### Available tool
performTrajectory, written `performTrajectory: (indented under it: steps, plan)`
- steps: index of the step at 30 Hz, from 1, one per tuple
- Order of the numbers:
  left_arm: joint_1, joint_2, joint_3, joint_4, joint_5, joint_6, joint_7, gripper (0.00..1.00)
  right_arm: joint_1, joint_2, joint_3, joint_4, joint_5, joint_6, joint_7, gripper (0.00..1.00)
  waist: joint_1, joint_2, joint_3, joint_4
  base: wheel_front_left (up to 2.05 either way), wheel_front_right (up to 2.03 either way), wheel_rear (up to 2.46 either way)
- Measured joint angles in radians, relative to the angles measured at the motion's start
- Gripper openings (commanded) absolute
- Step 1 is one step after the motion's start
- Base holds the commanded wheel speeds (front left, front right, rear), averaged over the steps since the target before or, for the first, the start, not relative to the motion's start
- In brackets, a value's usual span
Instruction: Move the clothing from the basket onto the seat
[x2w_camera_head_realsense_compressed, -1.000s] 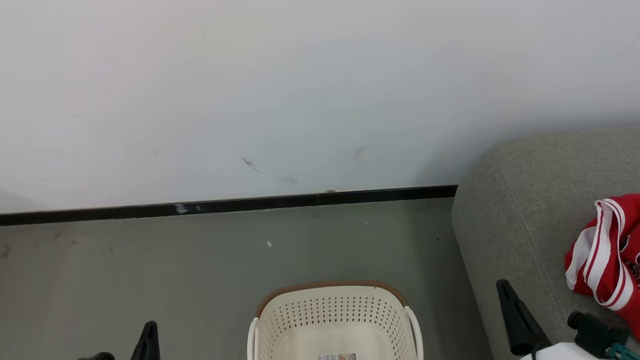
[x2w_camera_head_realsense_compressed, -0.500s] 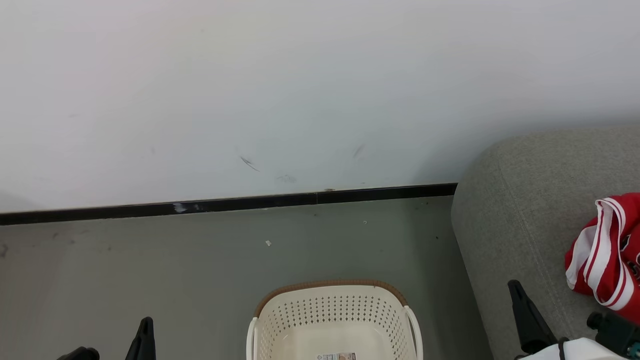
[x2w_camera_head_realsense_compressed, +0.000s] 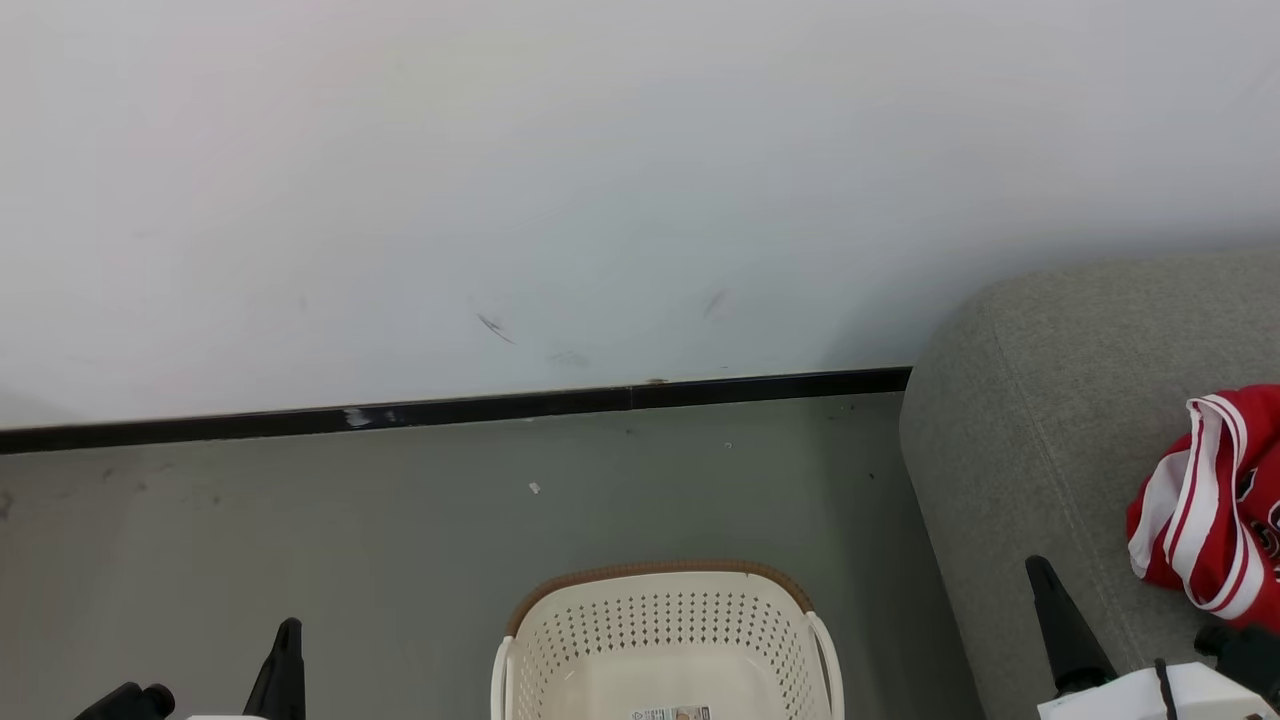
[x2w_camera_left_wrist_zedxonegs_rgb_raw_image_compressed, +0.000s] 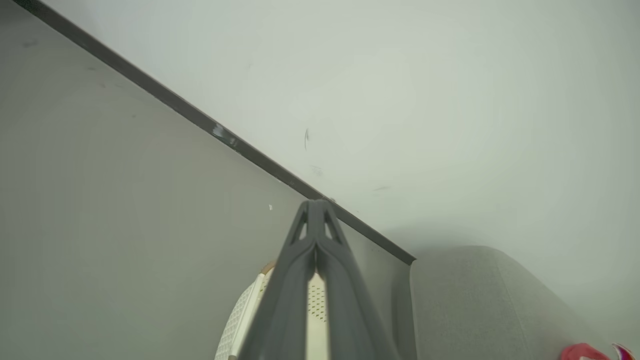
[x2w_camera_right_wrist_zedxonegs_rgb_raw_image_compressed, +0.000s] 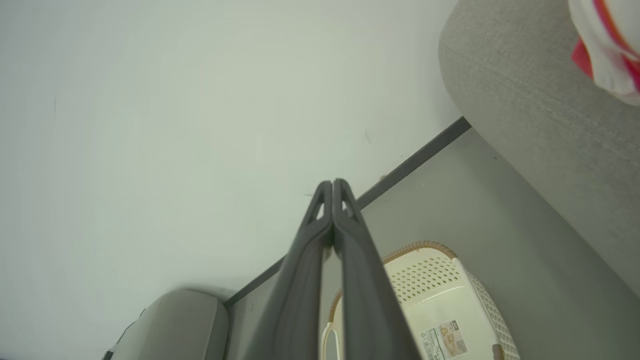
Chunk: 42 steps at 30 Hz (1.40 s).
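Clothing (x2w_camera_head_realsense_compressed: 1212, 530) bunched on seat (x2w_camera_head_realsense_compressed: 1010, 420), basket (x2w_camera_head_realsense_compressed: 660, 615) mouth up

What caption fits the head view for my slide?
Cream laundry basket on the floor beside the grey seat, red-and-white clothing lying on it.

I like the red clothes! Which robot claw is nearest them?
The right gripper, by the grey seat holding the red clothing; the left gripper is beyond the basket.

The right tool (x2w_camera_head_realsense_compressed: 1040, 575) has slid a little to the right, toward the clothes (x2w_camera_head_realsense_compressed: 1215, 500). More of its white arm (x2w_camera_head_realsense_compressed: 1130, 695) now shows at the bottom edge. The left tool (x2w_camera_head_realsense_compressed: 287, 632) has come up a little, so more of it shows.
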Motion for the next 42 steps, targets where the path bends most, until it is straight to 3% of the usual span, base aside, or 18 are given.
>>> performTrajectory:
  steps: [17, 42]
  plan:
    - [-0.037, -0.008, 0.036, 0.022, -0.235, -0.052, 0.06, 0.0, -0.051, -0.023, -0.002, 0.043, 0.29, 0.0, 0.05, 0.0, -0.011, 0.0, 0.013, -0.005, 0.0, 0.0, 0.0]
    - [-0.094, -0.025, 0.082, 0.046, -0.548, -0.121, 0.144, 0.0, -0.117, -0.049, -0.004, 0.093, 0.672, 0.0, 0.119, 0.0, -0.0126, 0.0, 0.024, -0.012, 0.0, 0.0, 0.0]
